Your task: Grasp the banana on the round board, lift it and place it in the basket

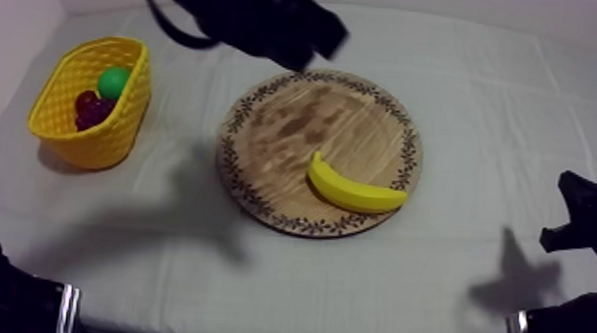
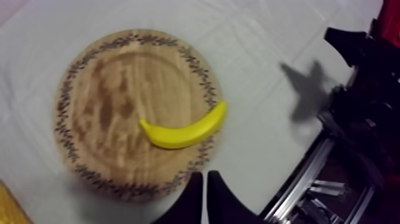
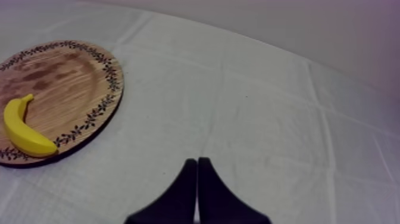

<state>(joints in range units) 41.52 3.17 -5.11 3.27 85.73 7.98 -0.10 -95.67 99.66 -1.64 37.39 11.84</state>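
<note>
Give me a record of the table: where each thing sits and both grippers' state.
round wooden board with a patterned rim: mid-table on the grey-white cloth
yellow toy banana: lying on the board, near its rim, not gripped
yellow lattice basket: at the robot's left, apart from the board
basket contents: green toy fruit, dark red toy fruit
left gripper: jaws shut, empty, above the board's rim
right gripper: jaws shut, empty, over bare cloth beside the board
</note>
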